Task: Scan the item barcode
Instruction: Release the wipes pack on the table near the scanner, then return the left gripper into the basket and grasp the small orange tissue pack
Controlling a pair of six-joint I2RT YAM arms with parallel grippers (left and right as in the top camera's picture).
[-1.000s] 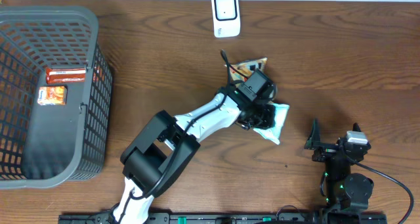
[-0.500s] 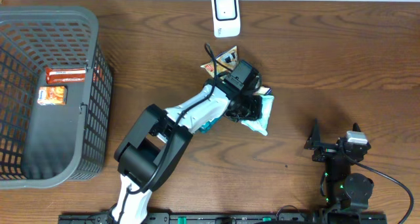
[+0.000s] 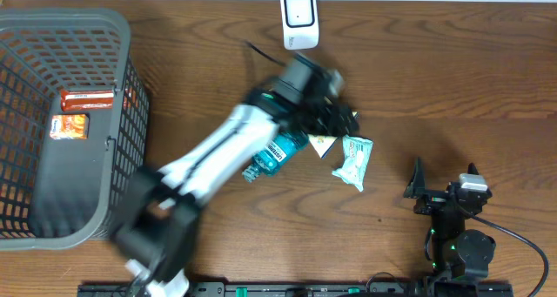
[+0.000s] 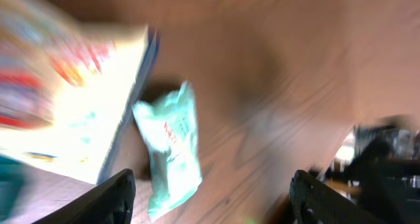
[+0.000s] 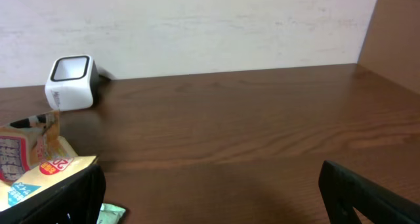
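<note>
Brown wood tabletop point(image 3: 452, 70) fills the overhead view, pale wall behind it in the right wrist view. Grey mesh basket point(image 3: 52, 184) sits at far left, probably the drop bin for scanned goods; two orange packs point(image 3: 71, 125) already lie in it.

Left arm point(image 3: 218, 153) stretches from the bottom edge up to frame centre, motion-blurred. Left hand point(image 3: 335, 114) is over the loose pile, just below the scanner. Wrist view shows its fingers point(image 4: 118, 191) wide apart with nothing between them: open, holding nothing.

Right arm point(image 3: 457, 236) is parked lower right. Right hand point(image 3: 418, 188) is open and empty, likely kept out of the way.

Blue bottle point(image 3: 274, 156) lies partly under the arm. Snack bag point(image 3: 324, 143) has just been let go by the left hand, still above the tabletop. Mint packet point(image 3: 352, 160) lies flat on the tabletop right of the bag, near it, below the open fingers. It looks like the item in play, not gripped now.

White scanner point(image 3: 299, 18) stands at top centre, window facing the pile, so an item only needs lifting toward it. Barcode not readable in any view.
</note>
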